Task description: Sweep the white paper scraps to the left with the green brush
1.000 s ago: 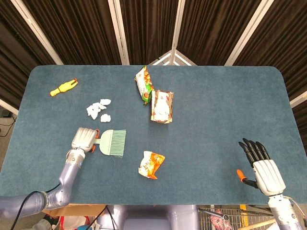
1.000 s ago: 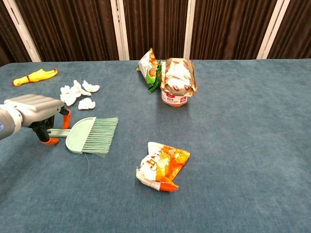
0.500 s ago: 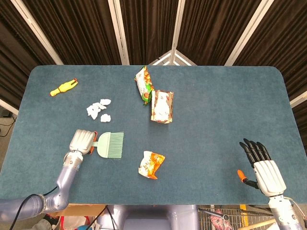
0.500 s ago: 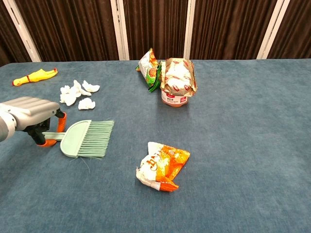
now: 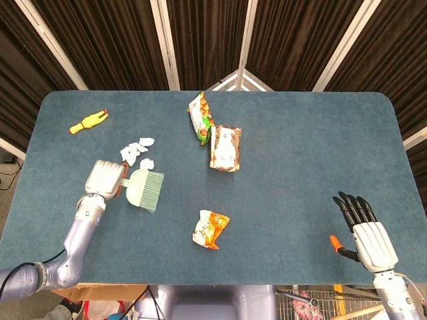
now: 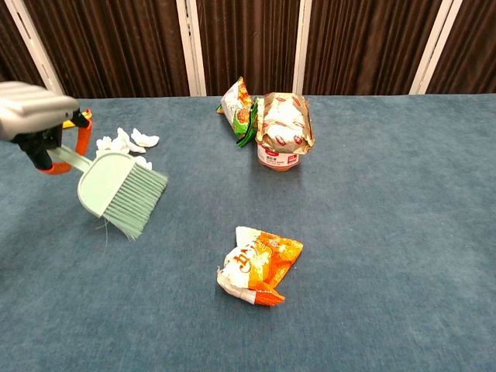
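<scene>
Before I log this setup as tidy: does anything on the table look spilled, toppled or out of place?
Yes. White paper scraps lie loose near the left hand, which holds the green brush. The red-and-white cup stands upright mid-table, and an orange snack bag is crumpled.

Our left hand [image 5: 103, 179] hangs raised over the table's left side, fingers curled down around a handle, its grey forearm running back toward the near left corner; in the chest view the same hand [image 6: 35, 112] sits high at the frame's left edge. Our right hand [image 5: 363, 229] hovers level, palm down, near the table's near right corner, dark fingers [image 5: 352, 207] extended and slightly spread toward the far edge, holding nothing.
</scene>
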